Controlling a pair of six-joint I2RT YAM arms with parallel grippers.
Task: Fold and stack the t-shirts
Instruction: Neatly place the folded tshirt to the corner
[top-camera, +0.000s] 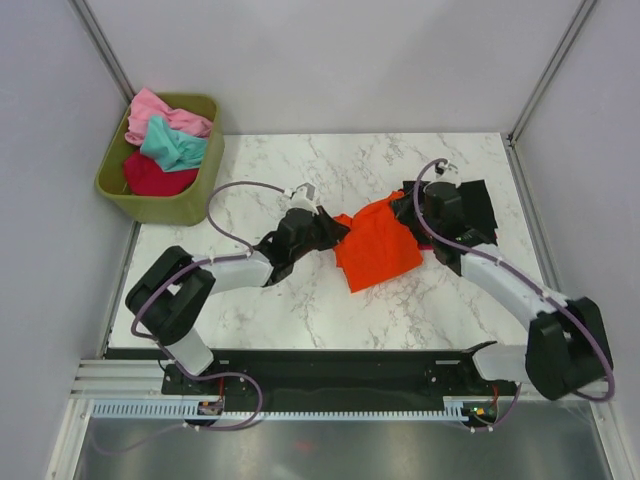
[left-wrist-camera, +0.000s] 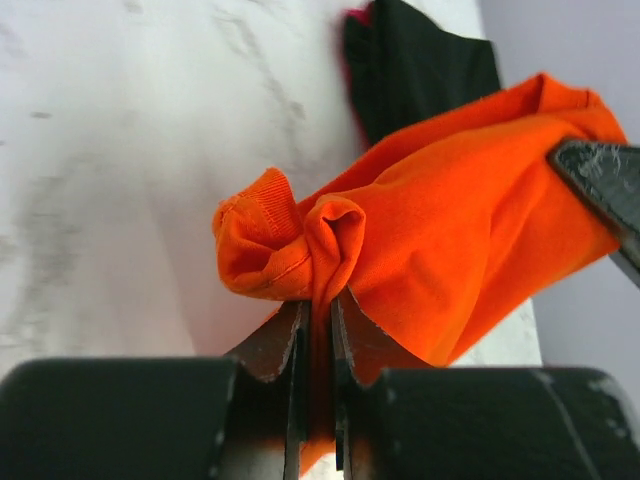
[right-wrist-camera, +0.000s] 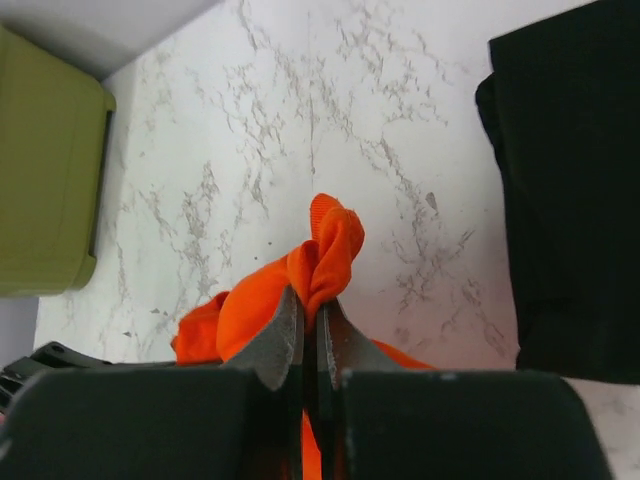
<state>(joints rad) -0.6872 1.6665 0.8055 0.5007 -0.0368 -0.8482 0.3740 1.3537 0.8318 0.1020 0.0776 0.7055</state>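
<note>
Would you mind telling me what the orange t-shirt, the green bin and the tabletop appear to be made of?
The orange t-shirt: soft matte knit cloth, likely cotton jersey; it bunches in folds and shows a stitched hem. The green bin: moulded plastic, probably; smooth walls, rounded rim. The tabletop: white, grey-veined marble look, smooth; possibly laminate.

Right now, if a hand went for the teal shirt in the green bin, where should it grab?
Probably a raised fold near the middle of the teal shirt, coming straight down from above. It lies crumpled with its top uncovered, and the walls of the bin would likely block any sideways approach.
</note>
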